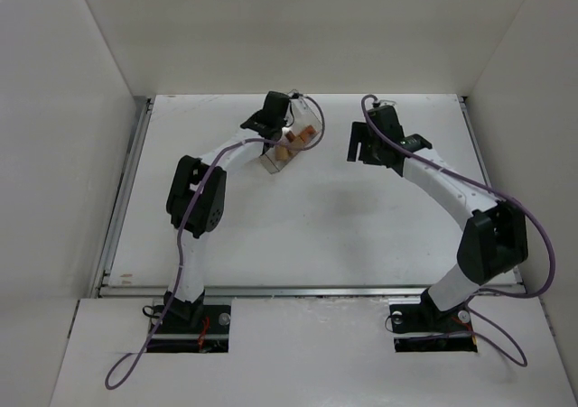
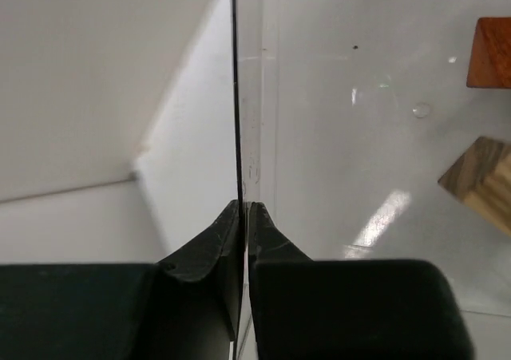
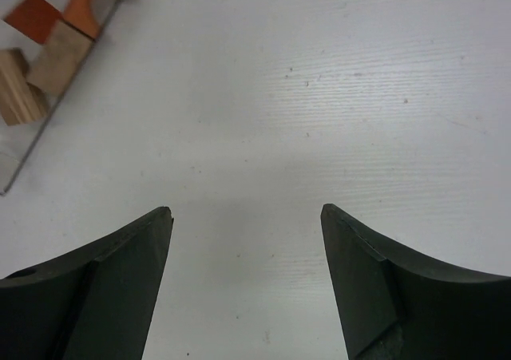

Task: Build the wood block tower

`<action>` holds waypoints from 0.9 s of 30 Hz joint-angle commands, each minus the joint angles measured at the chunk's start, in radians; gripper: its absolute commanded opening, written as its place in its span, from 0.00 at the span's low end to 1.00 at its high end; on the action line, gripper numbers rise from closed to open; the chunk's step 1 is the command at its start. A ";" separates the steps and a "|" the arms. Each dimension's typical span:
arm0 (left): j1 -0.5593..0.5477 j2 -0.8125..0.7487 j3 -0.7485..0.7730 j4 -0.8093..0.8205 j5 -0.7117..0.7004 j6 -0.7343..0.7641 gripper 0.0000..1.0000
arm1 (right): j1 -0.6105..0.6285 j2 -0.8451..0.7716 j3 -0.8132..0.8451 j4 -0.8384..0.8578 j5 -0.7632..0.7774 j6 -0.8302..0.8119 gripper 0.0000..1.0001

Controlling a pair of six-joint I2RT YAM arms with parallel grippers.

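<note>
Top view: the left gripper meets the clear box near twelve o'clock on the table. The wood blocks lie jumbled at the box's near side, unstacked. The right gripper hovers toward one o'clock, well apart from them.

Left wrist: the jaws are pinched tight on the box's thin wall, with the blocks at three o'clock.

Right wrist: the jaws are spread wide and hold nothing, with the blocks at ten o'clock.

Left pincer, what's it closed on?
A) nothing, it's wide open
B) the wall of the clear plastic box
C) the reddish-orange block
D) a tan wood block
B: in the left wrist view the left pincer is pinched shut on the thin wall of the clear plastic box, while the reddish-orange block and the tan block lie off to the side, untouched.
</note>
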 commanded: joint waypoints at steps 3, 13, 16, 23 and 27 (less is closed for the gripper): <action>0.012 -0.077 -0.061 0.575 -0.452 0.518 0.00 | -0.006 -0.064 0.041 0.018 0.072 0.036 0.81; -0.006 -0.015 -0.399 1.413 -0.386 1.214 0.00 | -0.006 -0.073 0.032 0.018 0.082 0.066 0.81; -0.025 0.009 -0.477 1.553 -0.363 1.335 0.00 | -0.006 -0.084 0.021 0.018 0.082 0.075 0.81; -0.107 0.018 -0.601 1.691 -0.330 1.441 0.00 | -0.015 -0.093 -0.010 0.027 0.082 0.084 0.81; -0.158 0.028 -0.679 1.742 -0.330 1.472 0.00 | -0.015 -0.103 -0.031 0.037 0.073 0.093 0.81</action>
